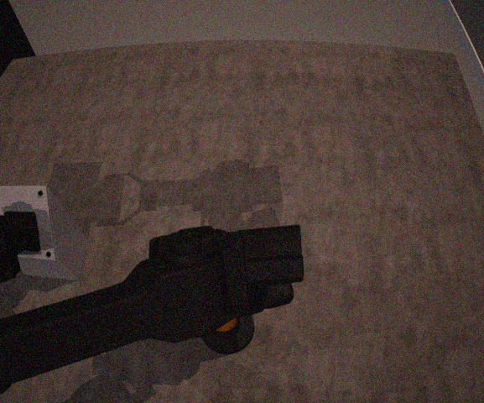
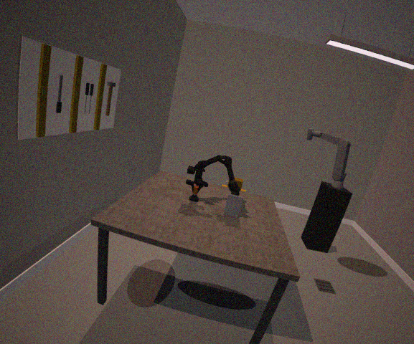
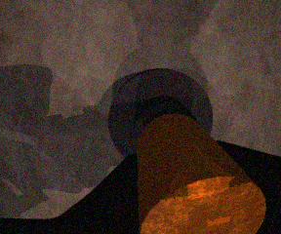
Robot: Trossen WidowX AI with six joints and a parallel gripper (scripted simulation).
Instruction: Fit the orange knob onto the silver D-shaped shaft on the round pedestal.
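The orange knob [image 1: 227, 324] [image 2: 196, 188] [image 3: 175, 166] is held by my gripper [image 2: 196, 191] [image 3: 175, 155], which is shut on it. In the wrist view the knob's long side runs from the bright near end to the far end. The far end overlaps the dark round pedestal [image 1: 234, 345] [image 2: 193, 198] [image 3: 123, 114], right of and below its middle. In the exterior view the knob is above the pedestal; any gap is too small to tell. The silver shaft, the knob's hole and both flat sides are hidden. In the top view my arm covers most of the knob.
My arm's base stands by a pale block [image 1: 18, 196] [image 2: 233, 206] with dark holes in its top. The brown table [image 1: 363, 130] [image 2: 155, 226] carries the pedestal and shadows of my arm. A second arm [image 2: 342, 159] on a black stand is beyond the table.
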